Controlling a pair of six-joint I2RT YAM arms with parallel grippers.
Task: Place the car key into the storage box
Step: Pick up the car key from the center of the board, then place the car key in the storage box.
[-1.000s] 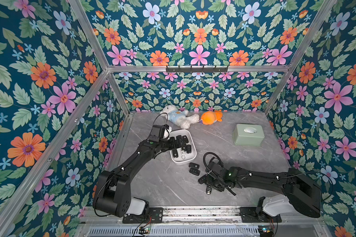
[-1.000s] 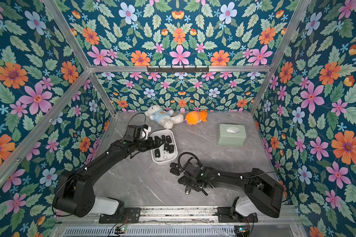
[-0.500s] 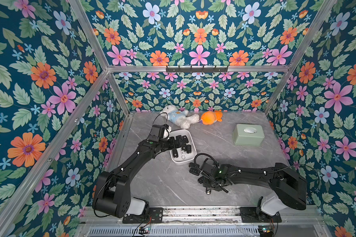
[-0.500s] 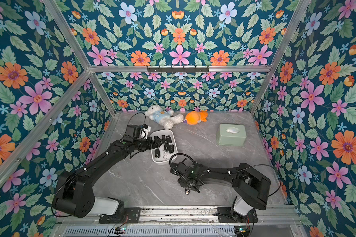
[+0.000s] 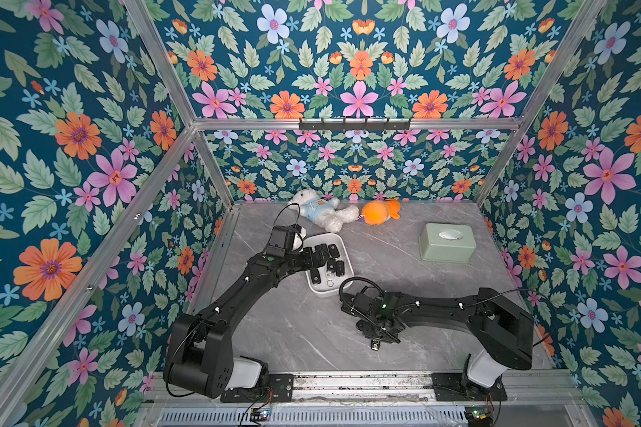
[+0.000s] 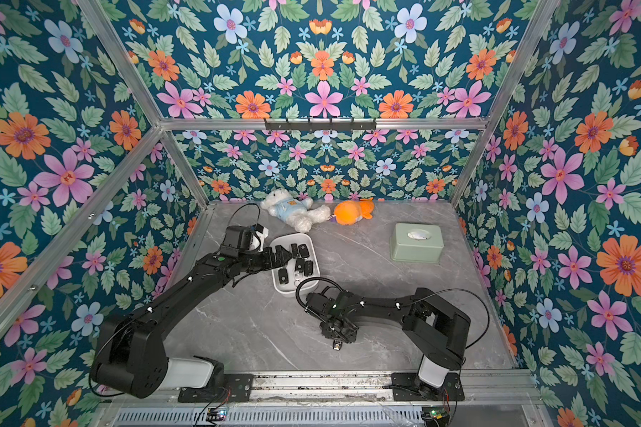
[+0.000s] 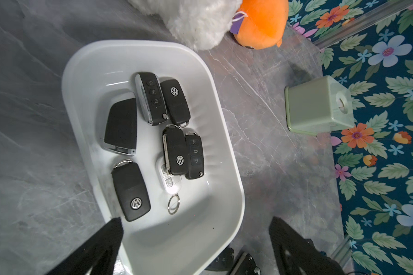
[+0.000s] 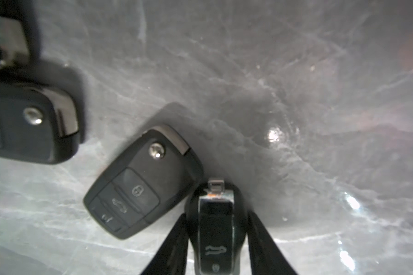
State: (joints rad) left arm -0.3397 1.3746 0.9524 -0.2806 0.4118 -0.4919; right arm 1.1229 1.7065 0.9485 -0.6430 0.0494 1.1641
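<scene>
A black car key with chrome trim (image 8: 216,226) sits between the fingers of my right gripper (image 8: 216,240), which is closing on it low over the grey table; its tip shows in both top views (image 5: 375,345) (image 6: 336,345). The key's end touches a second black key (image 8: 141,185) lying flat beside it. A third key (image 8: 29,119) lies further off. The white storage box (image 5: 326,294) (image 6: 293,294) (image 7: 188,238) holds several keys (image 7: 174,152). Above the box's left side hangs my left gripper (image 5: 321,256) (image 7: 196,228), open and holding nothing.
A sage-green box with an oval slot (image 5: 446,242) stands at the back right. A white plush (image 5: 319,210) and an orange plush (image 5: 378,212) lie along the back wall. Floral walls close in three sides.
My right gripper's jaws are closing onto the car key, and the right arm's elbow has risen and folded inward. The left arm has stayed still over the box.
</scene>
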